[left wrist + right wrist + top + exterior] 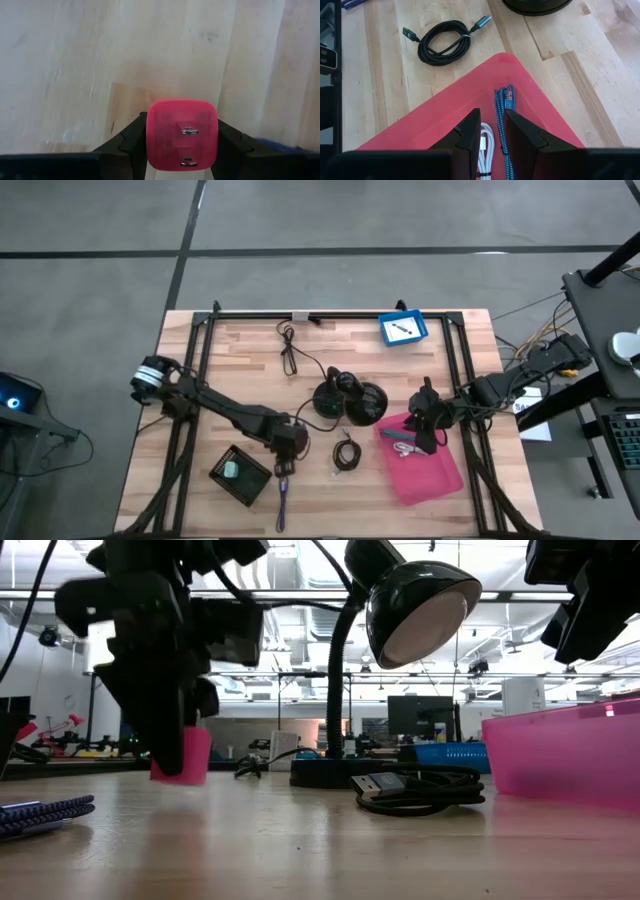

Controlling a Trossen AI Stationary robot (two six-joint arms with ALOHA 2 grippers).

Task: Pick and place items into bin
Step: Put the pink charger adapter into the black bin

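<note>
The left tool (181, 150) grips a pink cube (182, 133) with two metal prongs, lifted just clear of the desk (240, 360), beside a black tray (240, 472) and a purple braided cable. The right tool (492, 131) hangs over the pink bin (470, 100) with its fingers narrow, nothing between them. In the bin lie a blue braided cable (504, 120) and a white cable (484, 150). A coiled black cable (444, 41) rests near the bin, by a lamp (350, 400). No writing is readable.

The wooden table (240, 350) bears a pink bin (430, 470), coiled black cable (346, 453), lamp (350, 402), blue tray (403, 329) and purple braided cable.
</note>
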